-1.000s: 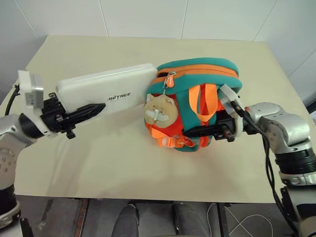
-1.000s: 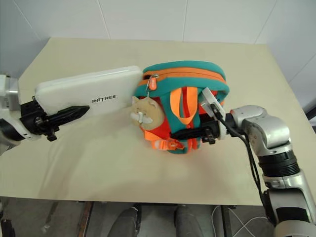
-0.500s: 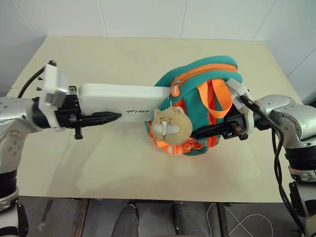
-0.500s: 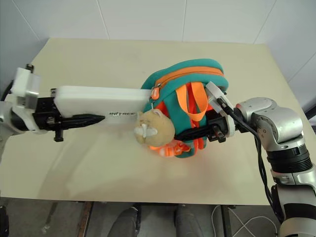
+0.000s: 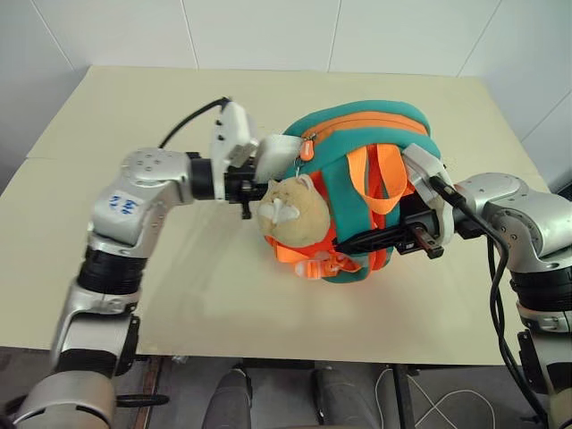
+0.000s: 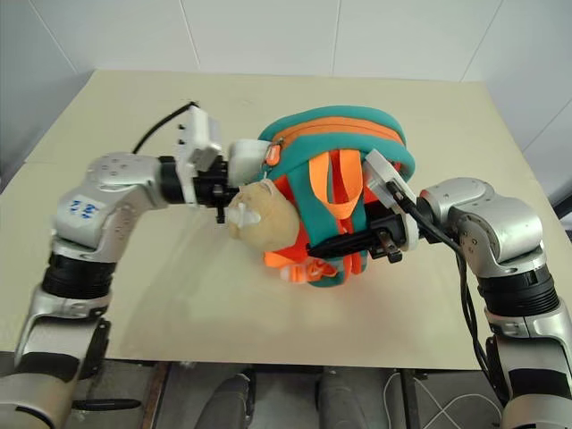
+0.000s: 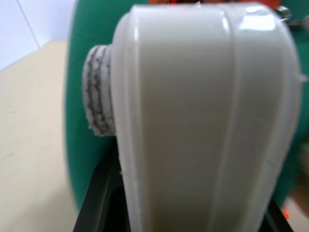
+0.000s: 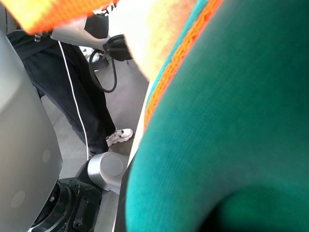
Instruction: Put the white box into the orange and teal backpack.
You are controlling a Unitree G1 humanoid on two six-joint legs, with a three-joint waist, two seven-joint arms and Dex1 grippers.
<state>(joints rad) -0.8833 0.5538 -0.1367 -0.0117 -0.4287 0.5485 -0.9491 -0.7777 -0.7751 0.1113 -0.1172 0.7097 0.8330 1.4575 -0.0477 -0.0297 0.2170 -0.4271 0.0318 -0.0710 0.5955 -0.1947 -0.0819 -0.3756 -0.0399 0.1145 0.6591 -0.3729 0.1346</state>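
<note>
Most of white box (image 5: 279, 150) now inside backpack (image 5: 375, 143) — deeper

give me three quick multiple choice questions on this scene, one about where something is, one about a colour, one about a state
1. Where is the white box?
A. flat on the table, away from the bag
B. mostly inside the orange and teal backpack, one end sticking out
C. on the floor

2. What colour is the plush cat charm?
A. beige
B. black
C. blue

3. What is the right gripper doing?
A. hanging open above the table
B. shut on the backpack
C. holding the box

Answers: 1 B, only a short white end shows at the bag's opening. 2 A, the charm is beige. 3 B, its black fingers are closed at the bag's strap side.
</note>
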